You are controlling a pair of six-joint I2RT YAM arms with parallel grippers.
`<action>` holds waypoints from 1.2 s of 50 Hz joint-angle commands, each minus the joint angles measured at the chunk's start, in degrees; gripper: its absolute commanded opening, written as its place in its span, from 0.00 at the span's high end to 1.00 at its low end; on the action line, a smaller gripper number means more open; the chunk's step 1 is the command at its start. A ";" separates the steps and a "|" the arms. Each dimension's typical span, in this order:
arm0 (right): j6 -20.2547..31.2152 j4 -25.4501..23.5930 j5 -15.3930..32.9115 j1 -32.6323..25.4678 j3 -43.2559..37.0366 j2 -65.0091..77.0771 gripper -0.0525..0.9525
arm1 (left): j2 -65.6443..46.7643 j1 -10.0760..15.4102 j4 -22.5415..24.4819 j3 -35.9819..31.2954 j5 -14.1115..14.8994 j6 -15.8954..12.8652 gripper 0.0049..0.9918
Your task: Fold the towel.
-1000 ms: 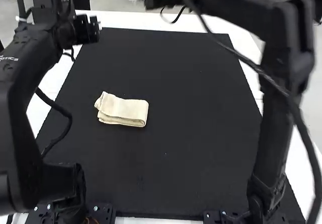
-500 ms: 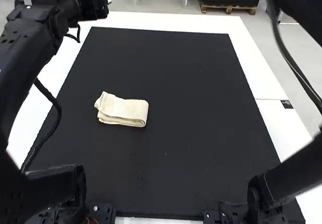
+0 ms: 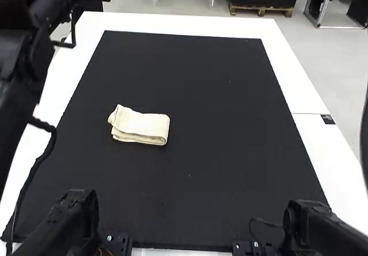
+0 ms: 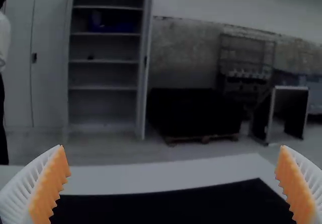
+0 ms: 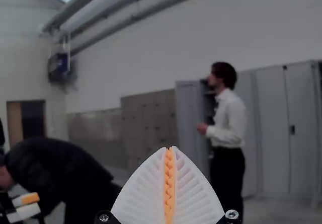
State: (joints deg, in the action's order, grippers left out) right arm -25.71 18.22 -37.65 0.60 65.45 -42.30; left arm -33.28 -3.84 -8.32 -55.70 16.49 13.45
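Right pincer (image 5: 170,148) ribbed, closed; cream towel (image 3: 141,126) folded, roughly oblong.

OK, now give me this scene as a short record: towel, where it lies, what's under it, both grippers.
item: towel, cream
state: folded into a small, layered strip; one end slightly loose and uneven
location: on the black mat, left of its middle in the high view
under the mat: white table
left gripper: jaws wide apart, nothing between them
right gripper: jaws together
contact with towel: none
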 commanded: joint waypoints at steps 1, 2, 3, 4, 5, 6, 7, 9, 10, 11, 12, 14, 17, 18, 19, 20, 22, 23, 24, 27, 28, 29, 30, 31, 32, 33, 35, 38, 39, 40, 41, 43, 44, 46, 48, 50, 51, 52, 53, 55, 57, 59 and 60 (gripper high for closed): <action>-5.13 1.29 -2.25 -3.24 -3.22 5.13 0.94 | 3.31 -0.47 0.58 1.74 0.03 0.79 0.04; -5.31 1.29 -2.43 -3.59 -3.75 5.83 0.94 | 4.01 -0.73 0.85 2.18 -0.06 0.79 0.04; -5.31 1.38 -2.61 -3.94 -4.28 6.53 0.94 | 4.54 -0.91 1.20 2.79 0.03 0.79 0.04; -5.31 1.38 -2.87 -4.29 -4.72 7.24 0.94 | 5.24 -1.09 1.55 3.32 -0.06 0.79 0.04; -5.31 1.38 -3.13 -4.64 -5.33 8.20 0.94 | 6.03 -1.44 1.90 4.02 -0.06 0.79 0.04; -5.40 1.38 -3.22 -5.00 -6.21 9.35 0.94 | 6.73 -1.61 2.08 4.55 -0.06 0.79 0.04; -5.57 1.47 -3.31 -5.17 -6.83 10.31 0.94 | 7.26 -1.96 2.34 4.99 -0.06 0.79 0.04; -5.93 1.82 -3.40 -5.44 -8.15 11.72 0.94 | 8.40 -2.32 2.69 5.96 -0.06 0.79 0.04; -6.19 2.26 -3.40 -5.52 -8.85 12.51 0.94 | 9.11 -2.58 2.87 6.40 -0.14 0.79 0.04; -6.37 2.88 -3.40 -5.61 -9.73 13.48 0.94 | 9.46 -2.76 2.96 6.75 -0.14 0.79 0.04; -6.54 3.05 -3.40 -5.61 -10.34 14.18 0.94 | 9.90 -2.84 3.04 7.10 -0.14 0.87 0.04; -6.98 3.14 -3.31 -5.70 -11.57 15.41 0.94 | 10.78 -3.20 3.13 7.71 -0.06 0.87 0.04; -7.33 3.32 -3.13 -6.05 -14.03 17.52 0.94 | 12.10 -3.55 3.66 9.03 -0.14 0.70 0.04; -7.51 3.49 -3.04 -6.31 -14.74 18.31 0.94 | 12.62 -3.63 3.83 9.47 -0.14 0.70 0.04; -7.86 3.84 -2.96 -6.67 -15.53 19.01 0.94 | 13.33 -3.72 4.01 10.00 -0.06 0.61 0.04; -8.74 4.46 -2.96 -7.10 -16.67 20.16 0.94 | 14.03 -3.81 4.27 10.61 -0.06 0.43 0.04; -9.53 5.16 -2.96 -7.98 -18.52 21.65 0.94 | 15.35 -3.90 4.45 11.67 -0.14 0.08 0.04; -9.79 5.51 -2.96 -8.34 -19.22 22.35 0.93 | 16.31 -3.90 4.63 12.55 -0.23 0.08 0.04; -10.23 5.60 -2.96 -8.86 -20.27 23.41 0.93 | 17.11 -3.90 4.80 13.34 -0.23 0.08 0.04; -10.85 5.69 -2.96 -10.18 -22.74 25.78 0.93 | 19.83 -3.90 5.42 15.89 -0.58 -0.36 0.04; -10.94 5.69 -2.96 -10.80 -23.88 27.01 0.92 | 20.71 -3.81 5.59 16.59 -0.67 -0.53 0.04; -11.02 5.69 -2.96 -11.15 -24.58 27.80 0.92 | 21.50 -3.81 5.77 17.21 -0.67 -0.62 0.04; -11.29 5.69 -2.96 -11.50 -25.20 28.59 0.92 | 22.38 -3.72 5.94 17.82 -0.76 -0.62 0.04; -11.64 5.69 -3.04 -11.85 -25.81 29.38 0.93 | 23.17 -3.63 6.12 18.44 -0.93 -0.88 0.04; -11.90 5.69 -3.04 -12.20 -26.43 30.26 0.92 | 24.05 -3.72 6.12 19.14 -1.02 -1.59 0.04; -11.99 5.69 -3.04 -12.55 -27.04 31.14 0.92 | 24.93 -3.81 6.12 19.84 -1.29 -2.29 0.04; -12.08 5.78 -3.04 -13.35 -28.45 33.16 0.92 | 26.77 -3.90 6.21 21.25 -1.90 -3.70 0.04; -12.43 5.69 -3.13 -14.31 -30.03 36.06 0.92 | 29.41 -4.07 6.73 23.45 -3.04 -4.31 0.04; -12.69 5.69 -3.13 -14.58 -30.47 37.03 0.92 | 29.94 -4.16 6.73 23.89 -3.04 -4.31 0.04; -12.87 5.69 -3.22 -14.84 -30.91 37.82 0.92 | 30.55 -4.16 6.65 24.33 -3.04 -4.31 0.04; -12.96 5.69 -3.48 -15.02 -31.35 38.61 0.92 | 31.17 -4.16 6.30 24.59 -3.13 -4.31 0.04; -13.57 5.69 -3.66 -15.54 -32.14 40.81 0.92 | 32.13 -4.25 5.59 25.12 -3.92 -4.22 0.04; -13.84 5.60 -3.66 -15.72 -32.32 41.60 0.92 | 32.57 -4.25 5.33 25.20 -4.10 -4.22 0.04; -14.01 5.60 -3.84 -15.98 -32.84 42.74 0.91 | 33.45 -4.25 4.63 25.56 -4.27 -4.14 0.04; -14.01 5.42 -4.98 -16.07 -33.02 42.48 0.91 | 33.45 -4.25 4.19 25.82 -4.80 -4.05 0.04; -13.92 4.02 -5.24 -16.07 -33.37 42.13 0.91 | 33.45 -4.25 4.19 26.08 -5.42 -4.14 0.04; -13.84 3.40 -5.24 -15.98 -33.63 42.13 0.91 | 33.45 -4.25 4.10 26.43 -5.77 -4.66 0.04; -13.57 3.32 -5.24 -15.89 -33.90 42.22 0.91 | 33.45 -4.25 4.27 26.61 -6.12 -5.19 0.04; -13.22 3.23 -5.15 -15.81 -34.16 42.22 0.89 | 33.45 -4.34 4.45 26.87 -6.47 -6.16 0.04; -12.87 3.32 -4.80 -15.81 -34.86 42.22 0.84 | 33.45 -4.25 4.80 27.31 -7.61 -8.62 0.04; -12.52 3.14 -2.78 -15.81 -35.39 42.22 0.71 | 33.45 -4.25 5.06 27.67 -9.28 -10.03 0.03; -10.23 3.32 0.82 -15.81 -35.83 42.22 0.51 | 33.45 -4.25 5.59 28.10 -10.25 -11.52 0.03; -8.91 3.32 2.49 -15.81 -36.01 42.22 0.43 | 33.45 -4.25 6.65 28.46 -10.16 -12.84 0.03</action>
State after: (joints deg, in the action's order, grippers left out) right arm -38.00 20.99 -41.06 -14.85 29.89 -0.36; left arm -0.40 -7.66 -3.57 -27.92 9.98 6.39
